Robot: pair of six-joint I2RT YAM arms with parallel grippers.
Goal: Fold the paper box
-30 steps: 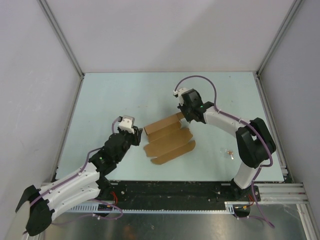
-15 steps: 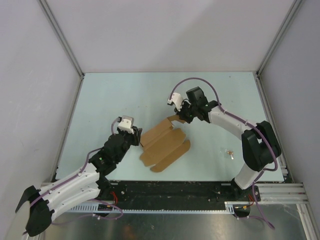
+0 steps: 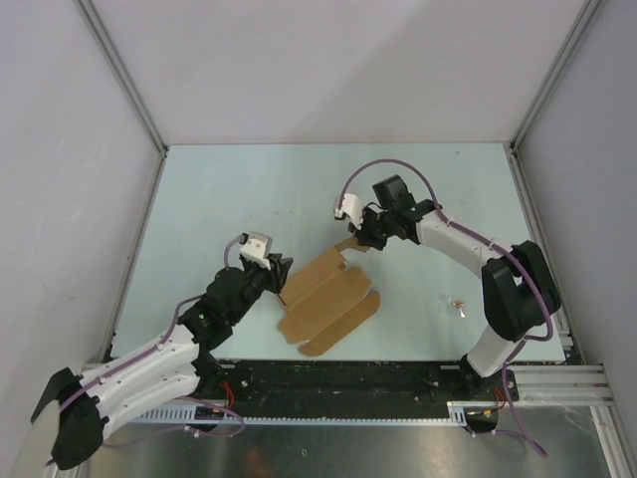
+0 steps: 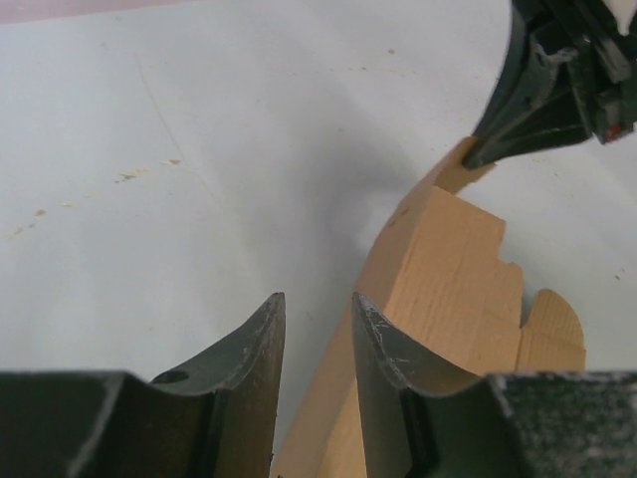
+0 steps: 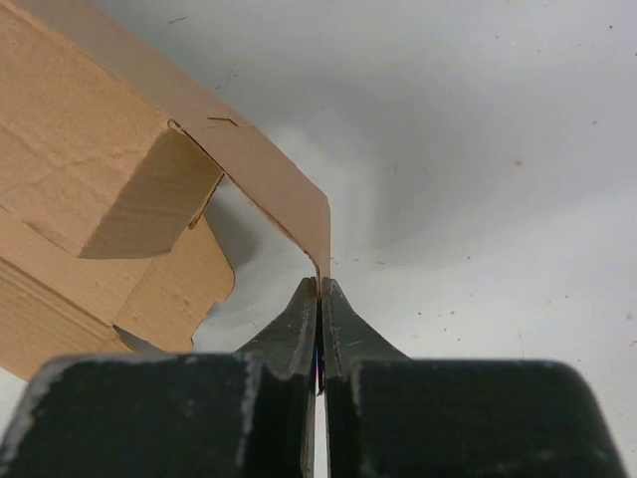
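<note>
**Inspector:** Report the right gripper.

**Operator:** My right gripper (image 5: 318, 284) is pressed together on a thin tab of the paper box (image 3: 328, 299). My wrist view shows the cardboard edge caught between the two fingertips, and the tab curves up and away from them.

**Inspector:** And the left?

**Operator:** My left gripper (image 4: 317, 304) stands partly spread, with bare table (image 3: 219, 199) showing between the fingers near their tips. The box's left edge runs just beside one finger and passes behind it. I cannot tell whether they touch. The jaws are not closed on the cardboard.

**Inspector:** Where is the box?

**Operator:** It is near the middle of the table, between my two arms and toward the near edge. It is an opened-out brown sheet with creased panels and rounded flaps, lying on a diagonal. The far corner is the one my right gripper pinches, and that end is raised with one panel bent at its crease. The near flaps lie on the table.

**Inspector:** Anything else?

**Operator:** There is a small object (image 3: 460, 305) on the table, to the right and well apart from the box. It is too small to identify.
</note>
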